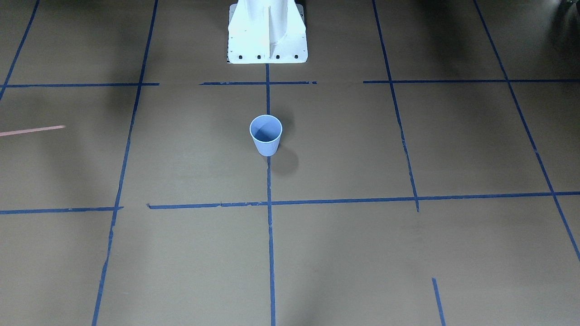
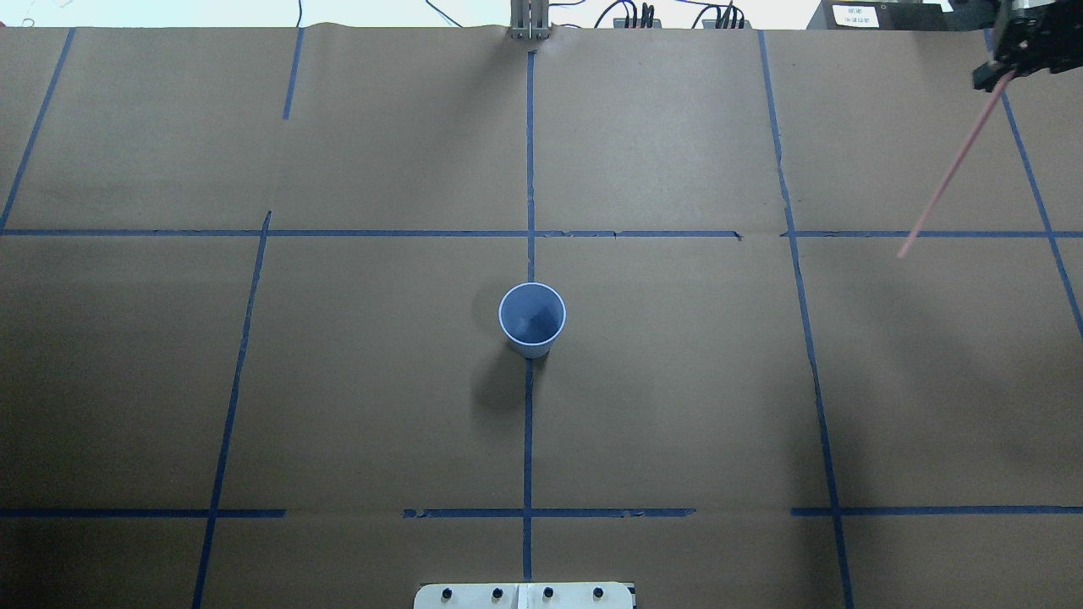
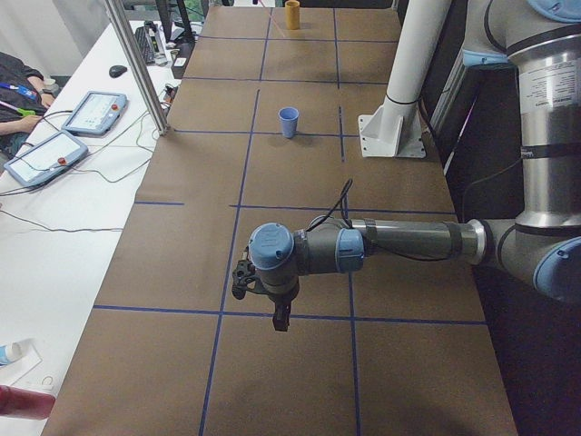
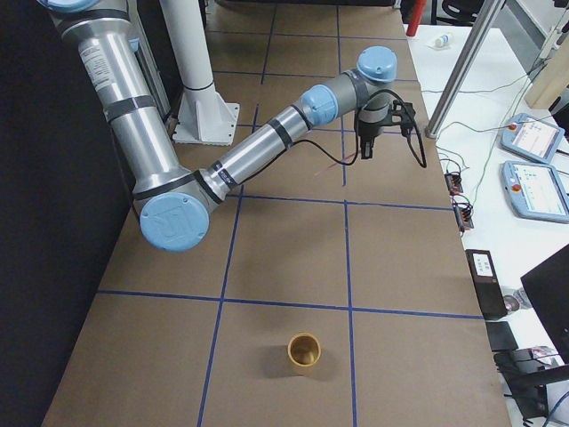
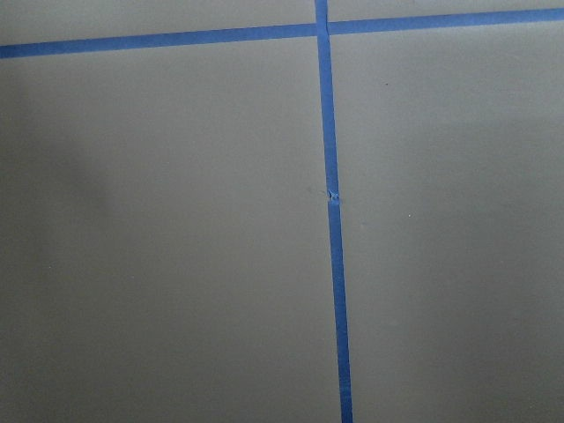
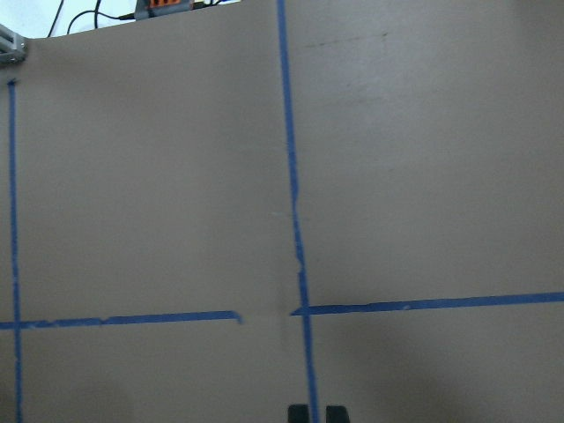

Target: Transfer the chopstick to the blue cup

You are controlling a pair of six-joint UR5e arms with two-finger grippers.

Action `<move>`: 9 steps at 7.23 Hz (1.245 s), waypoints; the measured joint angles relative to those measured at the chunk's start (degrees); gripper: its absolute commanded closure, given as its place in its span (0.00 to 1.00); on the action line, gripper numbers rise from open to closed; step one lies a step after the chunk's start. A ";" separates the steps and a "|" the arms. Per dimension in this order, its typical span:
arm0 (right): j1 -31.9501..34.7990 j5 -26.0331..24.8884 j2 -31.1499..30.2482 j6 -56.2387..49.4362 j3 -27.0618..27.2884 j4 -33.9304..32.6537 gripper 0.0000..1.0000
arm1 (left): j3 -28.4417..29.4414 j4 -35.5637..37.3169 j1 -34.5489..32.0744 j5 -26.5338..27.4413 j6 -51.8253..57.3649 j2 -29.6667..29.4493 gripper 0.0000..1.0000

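The thin pink chopstick (image 2: 952, 169) was grasped at one end by the right gripper (image 2: 1007, 74). The gripper's fingertips (image 6: 300, 412) were clenched, with only a narrow slit between them in the right wrist view. The chopstick was held in the air, tilted, over the far right part of the brown paper-covered table (image 2: 677, 406). In the overhead view it ran from the gripper down and to the left. In the front-facing view only its free end (image 1: 31, 131) entered at the left edge.

The blue ribbed paper cup (image 2: 531, 317) stood upright at the middle of the table, on the central line of the blue tape grid (image 2: 528, 440), mouth upward. The chopstick was well apart from it, touching neither the cup nor the table.

The left gripper (image 3: 280, 318) pointed downward above the table toward the robot's left end, near a tape crossing. Whether it was released or clenched could not be told — the left wrist view showed only paper and tape.

An ochre cup (image 4: 305, 351) stood upright near the table's right end, well apart from the blue cup. The white robot pedestal (image 1: 267, 31) stood at the table's edge, in line with the central tape line
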 measured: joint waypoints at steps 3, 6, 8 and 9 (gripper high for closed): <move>-16.72 -11.19 13.15 30.40 0.69 -0.85 1.00 | -0.56 -0.04 0.00 -0.08 0.02 0.01 0.00; -25.63 -20.00 24.13 50.54 -3.82 -5.30 1.00 | -0.67 -0.04 0.00 -0.11 -0.02 0.01 0.00; -29.00 -24.74 26.27 54.91 -6.40 -5.83 1.00 | -0.75 -0.04 0.00 -0.19 -0.06 0.01 0.00; -30.43 -26.48 26.04 55.36 -6.74 -5.88 1.00 | -0.78 -0.04 0.00 -0.22 -0.06 0.01 0.00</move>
